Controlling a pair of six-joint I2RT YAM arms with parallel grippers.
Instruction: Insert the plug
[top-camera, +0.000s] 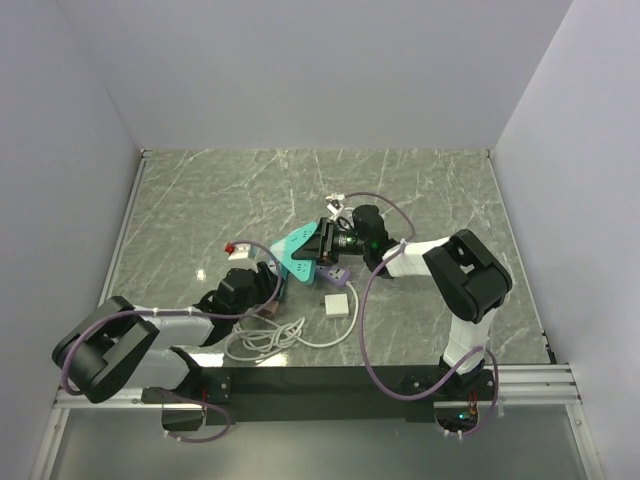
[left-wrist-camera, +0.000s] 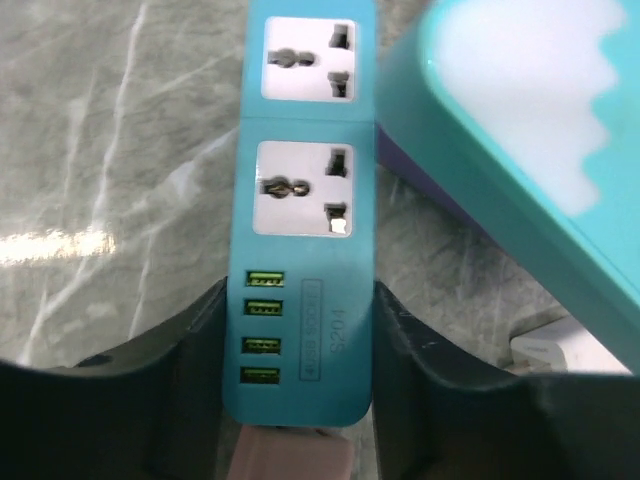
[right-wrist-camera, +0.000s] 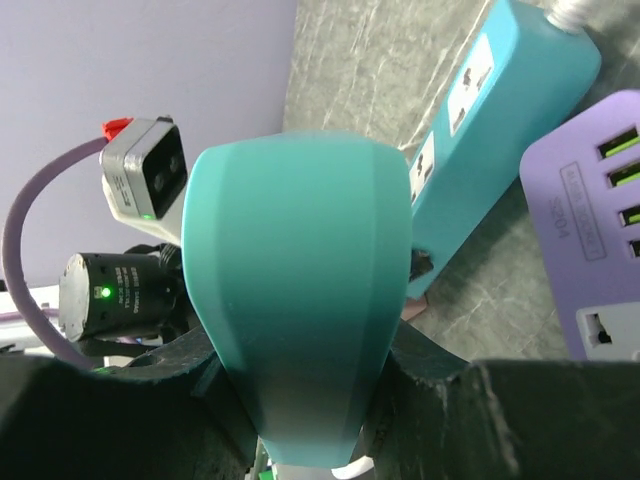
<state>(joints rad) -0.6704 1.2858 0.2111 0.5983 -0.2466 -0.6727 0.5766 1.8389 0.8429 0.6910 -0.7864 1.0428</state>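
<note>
The left gripper (left-wrist-camera: 300, 345) is clamping the USB end of a teal power strip (left-wrist-camera: 305, 150); the right gripper (right-wrist-camera: 300, 370) is squeezing a rounded teal object (right-wrist-camera: 300, 270). The plug (top-camera: 338, 305) is lying loose on the marble table (top-camera: 200, 190) just beside a purple power strip (top-camera: 336, 272), its cable (top-camera: 270, 342) coiling nearby.

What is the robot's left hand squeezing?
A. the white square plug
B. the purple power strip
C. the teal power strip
C: the left gripper has its fingers against both sides of the teal power strip, beside its four green USB ports.
</note>
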